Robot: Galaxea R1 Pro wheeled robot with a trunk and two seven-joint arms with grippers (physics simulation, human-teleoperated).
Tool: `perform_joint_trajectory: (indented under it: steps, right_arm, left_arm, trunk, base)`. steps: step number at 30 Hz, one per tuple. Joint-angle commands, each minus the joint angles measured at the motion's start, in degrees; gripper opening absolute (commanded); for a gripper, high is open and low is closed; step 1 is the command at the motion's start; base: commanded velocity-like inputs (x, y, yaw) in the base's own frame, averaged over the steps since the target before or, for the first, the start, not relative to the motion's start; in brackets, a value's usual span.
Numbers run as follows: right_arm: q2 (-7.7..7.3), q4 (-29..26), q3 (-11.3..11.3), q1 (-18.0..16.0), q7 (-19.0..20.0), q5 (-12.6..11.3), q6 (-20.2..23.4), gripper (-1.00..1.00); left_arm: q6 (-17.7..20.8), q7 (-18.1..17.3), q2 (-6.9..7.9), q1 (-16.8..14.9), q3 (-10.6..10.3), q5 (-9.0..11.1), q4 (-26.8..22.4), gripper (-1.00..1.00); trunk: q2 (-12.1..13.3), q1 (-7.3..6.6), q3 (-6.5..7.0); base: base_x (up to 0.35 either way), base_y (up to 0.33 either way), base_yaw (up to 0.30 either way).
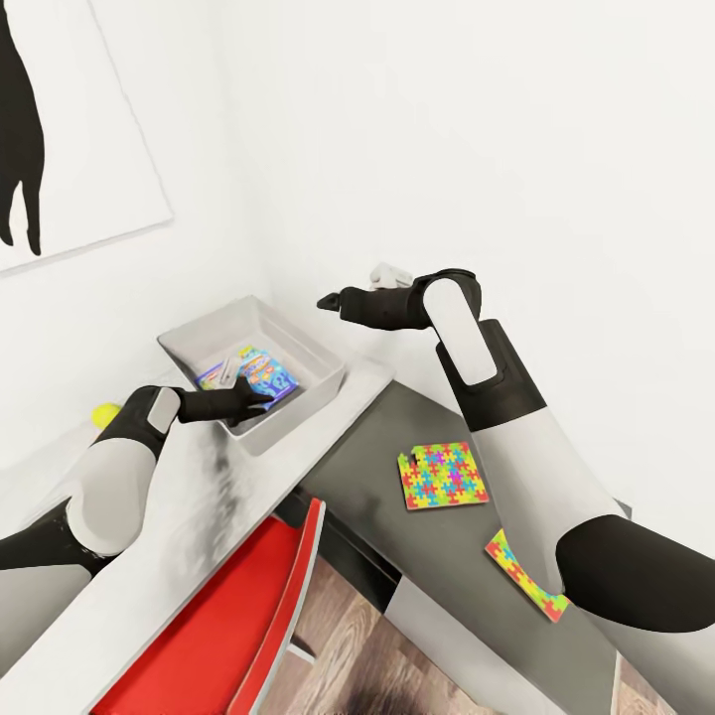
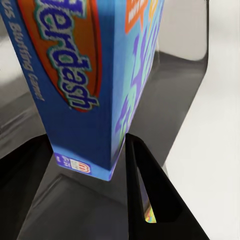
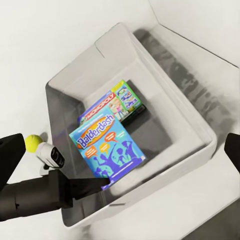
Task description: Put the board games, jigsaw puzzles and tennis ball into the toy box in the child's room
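A long table [image 1: 427, 427] fills the corner where two plain white walls [image 1: 516, 129] meet, its top dark grey on one stretch and pale, glossy grey on the other. A red chair [image 1: 228, 616] is tucked against the table's near edge, above wood-plank flooring [image 1: 338, 645]. A white canvas with a black shape [image 1: 60, 119] hangs on the wall beyond the table's pale end.

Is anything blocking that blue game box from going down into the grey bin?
Nothing visible does. The left gripper holds the blue board game already inside the open toy box, past its rim. One other board game lies further back on the floor of the box, beside it rather than underneath.
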Motion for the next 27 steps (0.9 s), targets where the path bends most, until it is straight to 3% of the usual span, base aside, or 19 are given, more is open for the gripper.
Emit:
perform_joint_trajectory:
  steps: [1, 27]
  right_arm:
    - [0.0, -0.03, 0.03, -0.05, -0.6, -0.57, 0.08, 1.0]
    - [0.0, -0.03, 0.03, -0.1, -0.52, -0.57, 0.02, 1.0]
  left_arm:
    - [0.33, -0.06, 0.0, -0.06, 0.32, -0.38, -0.04, -1.0]
    - [0.24, 0.03, 0.03, -0.06, 0.4, -0.38, -2.0, -1.0]
  trunk:
    - [-0.07, 0.02, -0.08]
    - [-0.07, 0.02, -0.1]
  base:
    - [0.0, 0.0, 0.0]
    - [0.0, 0.0, 0.0]
